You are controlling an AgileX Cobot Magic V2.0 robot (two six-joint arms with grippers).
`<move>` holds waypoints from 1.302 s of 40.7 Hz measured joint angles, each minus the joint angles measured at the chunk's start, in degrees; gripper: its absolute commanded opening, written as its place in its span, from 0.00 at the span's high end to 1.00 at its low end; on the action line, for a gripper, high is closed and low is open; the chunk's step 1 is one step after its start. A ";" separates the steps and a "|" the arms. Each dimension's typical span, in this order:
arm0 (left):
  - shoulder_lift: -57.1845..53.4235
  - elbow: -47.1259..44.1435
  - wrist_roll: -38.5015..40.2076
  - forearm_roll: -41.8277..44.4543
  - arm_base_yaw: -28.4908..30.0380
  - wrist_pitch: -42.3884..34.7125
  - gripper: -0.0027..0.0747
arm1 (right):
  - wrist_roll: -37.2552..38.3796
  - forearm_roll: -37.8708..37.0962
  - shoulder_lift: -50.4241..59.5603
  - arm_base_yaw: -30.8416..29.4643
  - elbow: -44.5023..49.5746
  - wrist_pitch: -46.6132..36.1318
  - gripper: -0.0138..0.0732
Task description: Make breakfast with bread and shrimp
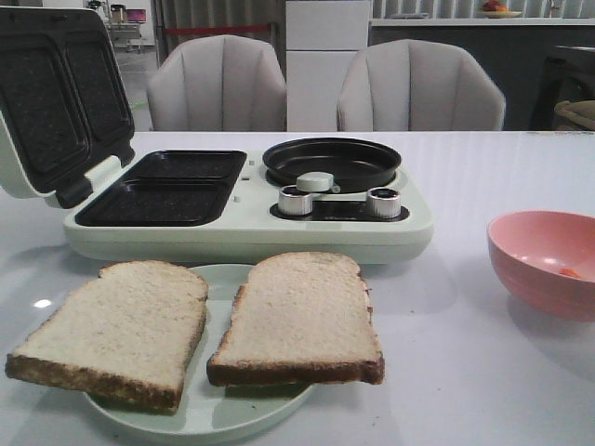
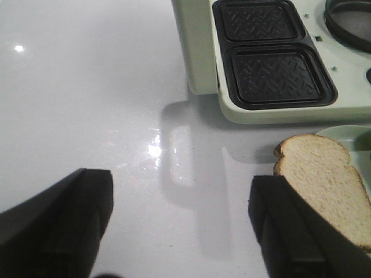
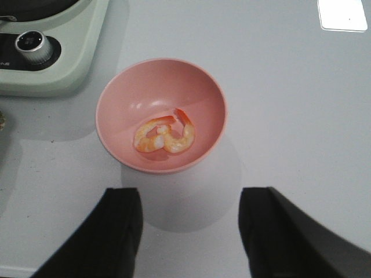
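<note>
On the white table (image 1: 465, 390), nearest the front camera, a pale green plate (image 1: 232, 413) carries two slices of bread (image 1: 302, 316) lying flat and side by side, their edges almost touching; the crumb is pale beige, the crusts dark brown. Behind the plate stands the pale green breakfast appliance (image 1: 251, 232), lid (image 1: 60, 98) raised, with two dark sandwich wells, a round black pan (image 1: 332, 163) and two silver knobs (image 1: 384, 203). To its right sits a pink bowl (image 3: 122, 98) holding the shrimp (image 3: 165, 136), curled, orange-edged and whitish. My left gripper (image 2: 182, 226) hovers with fingers spread wide over bare table beside the bread; my right gripper (image 3: 191, 237) hangs equally agape just short of the bowl. Neither grasps anything.
</note>
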State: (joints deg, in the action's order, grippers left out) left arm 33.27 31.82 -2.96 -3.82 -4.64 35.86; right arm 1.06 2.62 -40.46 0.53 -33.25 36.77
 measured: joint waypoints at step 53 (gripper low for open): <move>48.54 -3.99 29.85 73.51 -46.62 -6.11 0.28 | 0.00 0.00 0.00 0.00 0.00 -0.10 0.27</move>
State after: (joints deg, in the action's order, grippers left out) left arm 81.81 27.83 26.89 69.68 -51.26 29.76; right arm 1.06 2.62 -40.46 0.53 -33.25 36.67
